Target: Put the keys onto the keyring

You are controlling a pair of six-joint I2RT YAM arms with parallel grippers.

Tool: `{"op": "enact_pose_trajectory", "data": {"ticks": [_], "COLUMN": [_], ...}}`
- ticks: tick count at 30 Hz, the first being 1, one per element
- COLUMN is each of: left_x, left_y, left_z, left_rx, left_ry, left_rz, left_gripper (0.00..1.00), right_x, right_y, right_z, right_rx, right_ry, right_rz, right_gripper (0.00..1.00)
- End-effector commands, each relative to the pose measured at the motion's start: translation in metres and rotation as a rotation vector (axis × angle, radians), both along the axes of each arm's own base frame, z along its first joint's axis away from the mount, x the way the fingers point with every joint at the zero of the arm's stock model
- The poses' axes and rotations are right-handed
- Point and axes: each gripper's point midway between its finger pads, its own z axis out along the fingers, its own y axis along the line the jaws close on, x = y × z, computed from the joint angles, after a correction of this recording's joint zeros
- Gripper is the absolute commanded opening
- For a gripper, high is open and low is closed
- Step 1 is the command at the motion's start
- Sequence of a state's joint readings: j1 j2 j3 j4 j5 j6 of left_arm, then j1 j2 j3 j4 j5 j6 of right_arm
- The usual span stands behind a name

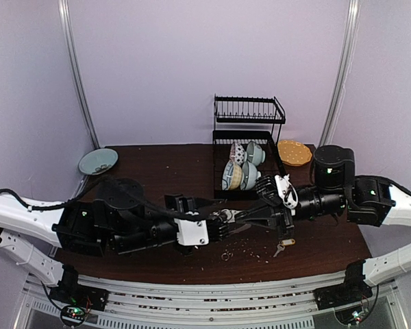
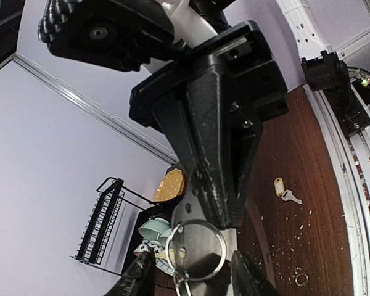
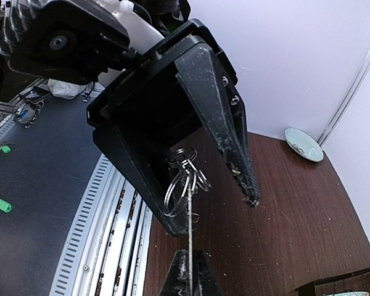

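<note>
Readying the keyring (image 2: 167,250), seemingly: the right gripper (image 3: 189,271) clamps it; the left gripper (image 2: 191,280) stands half-spread around its dangling rings (image 3: 184,161), holding nothing. Keys (image 1: 284,245) lie on the table (image 1: 157,171) at 4 o'clock from both; next needs one claw freed.

The thin grey keyring (image 2: 167,250) stands upright above the desk (image 2: 296,142), small rings bunched on it. The yellow-tagged silver keys (image 2: 282,190) lie flat on the desk.

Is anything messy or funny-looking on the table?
Yes. Pale crumbs are scattered over the brown table near the key with the yellow tag, and a tiny loose ring lies alone among them.
</note>
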State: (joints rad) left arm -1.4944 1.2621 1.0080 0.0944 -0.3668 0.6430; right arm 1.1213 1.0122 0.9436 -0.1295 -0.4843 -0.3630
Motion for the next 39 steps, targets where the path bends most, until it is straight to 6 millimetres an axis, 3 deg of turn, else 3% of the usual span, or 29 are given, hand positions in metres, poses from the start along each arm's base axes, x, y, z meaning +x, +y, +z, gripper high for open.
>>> {"op": "enact_pose_trajectory", "data": {"ticks": [1, 10, 18, 24, 33, 39], "left_x": [0.001, -0.002, -0.005, -0.008, -0.016, -0.016], "left_y": [-0.004, -0.004, -0.001, -0.002, 0.000, -0.002], "left_z": [0.049, 0.057, 0.071, 0.070, 0.076, 0.071], "left_rx": [-0.164, -0.184, -0.228, -0.222, -0.233, -0.203], "left_ry": [-0.018, -0.005, -0.005, 0.003, 0.027, 0.037], "left_rz": [-0.004, -0.024, -0.039, -0.056, -0.095, -0.086], "left_gripper": [0.44, 0.39, 0.42, 0.41, 0.52, 0.42], "right_x": [-0.012, -0.012, -0.013, -0.013, -0.014, -0.014], "right_y": [0.001, 0.000, 0.002, 0.002, 0.002, 0.001], "right_z": [0.016, 0.014, 0.011, 0.010, 0.010, 0.010], "right_rx": [0.041, 0.042, 0.029, 0.028, 0.026, 0.025], "right_ry": [0.000, 0.006, 0.014, 0.016, 0.015, 0.012], "right_rz": [0.059, 0.055, 0.064, 0.067, 0.072, 0.070], "right_gripper": [0.00, 0.00, 0.00, 0.00, 0.00, 0.00]}}
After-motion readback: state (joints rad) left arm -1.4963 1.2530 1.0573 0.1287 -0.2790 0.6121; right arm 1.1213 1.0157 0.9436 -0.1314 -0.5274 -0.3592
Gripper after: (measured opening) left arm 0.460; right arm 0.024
